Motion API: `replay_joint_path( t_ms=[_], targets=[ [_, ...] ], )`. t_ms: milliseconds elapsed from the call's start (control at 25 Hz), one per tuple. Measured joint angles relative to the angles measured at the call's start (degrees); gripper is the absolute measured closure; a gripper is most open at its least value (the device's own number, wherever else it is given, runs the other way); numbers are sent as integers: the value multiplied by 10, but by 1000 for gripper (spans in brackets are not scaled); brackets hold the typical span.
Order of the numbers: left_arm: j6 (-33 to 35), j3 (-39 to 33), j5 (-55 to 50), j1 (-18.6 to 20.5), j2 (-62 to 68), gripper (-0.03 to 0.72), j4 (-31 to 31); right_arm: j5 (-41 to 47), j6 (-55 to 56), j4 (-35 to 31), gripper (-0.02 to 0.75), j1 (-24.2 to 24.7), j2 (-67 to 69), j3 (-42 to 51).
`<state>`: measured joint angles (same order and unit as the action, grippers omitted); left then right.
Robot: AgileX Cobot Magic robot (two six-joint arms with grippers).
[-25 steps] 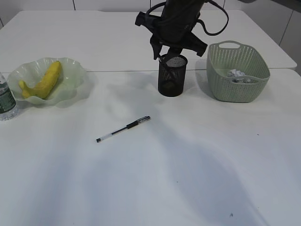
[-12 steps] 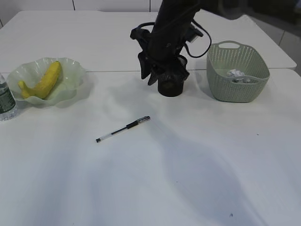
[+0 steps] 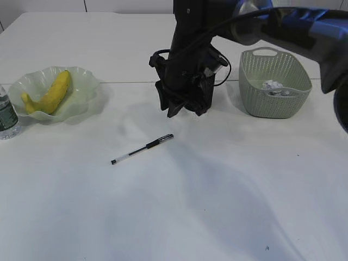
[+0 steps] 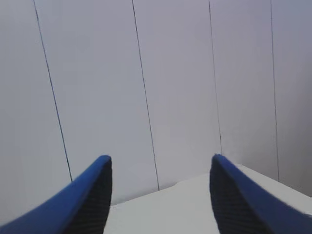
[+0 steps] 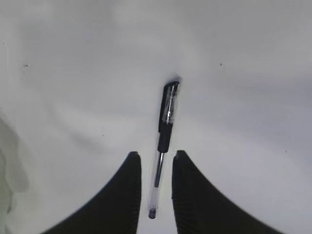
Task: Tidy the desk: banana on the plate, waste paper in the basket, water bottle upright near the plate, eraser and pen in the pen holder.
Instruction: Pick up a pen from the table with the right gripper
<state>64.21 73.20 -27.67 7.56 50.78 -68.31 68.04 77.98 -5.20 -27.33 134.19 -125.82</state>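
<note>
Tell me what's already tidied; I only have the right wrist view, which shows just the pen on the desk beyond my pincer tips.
Observer: The banana lies on the plate.
Operator: And the paper?
Observer: The waste paper sits inside the basket.
Operator: The bottle?
Observer: The water bottle appears upright just left of the plate, partly cut off by the edge of the exterior view.
</note>
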Motion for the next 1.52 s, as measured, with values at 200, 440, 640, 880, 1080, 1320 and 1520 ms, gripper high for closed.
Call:
replay_joint_path(
  t_ms=[200,440,640,880,1080,1320,1520],
  targets=[
    [-7,-1,-5,0,-10,245,6,1,7,-11,568,0,29,0],
    [-13,-1,-22,0,-16,245,19,0,14,-11,568,0,40,0],
    [-16,-1,-28,0,-16,245,24,-41,10,-11,568,0,49,0],
    [-16,-16,-31,0,-20,245,24,-57,-2,-9,568,0,55,0],
    [-16,-52,-6,0,-37,245,25,-57,-4,-11,568,0,58,0],
    [-16,-60,5,0,-48,245,26,-57,-5,-14,552,0,66,0],
    [-16,-60,5,0,-48,245,26,-62,-5,-12,503,0,67,0]
  ],
)
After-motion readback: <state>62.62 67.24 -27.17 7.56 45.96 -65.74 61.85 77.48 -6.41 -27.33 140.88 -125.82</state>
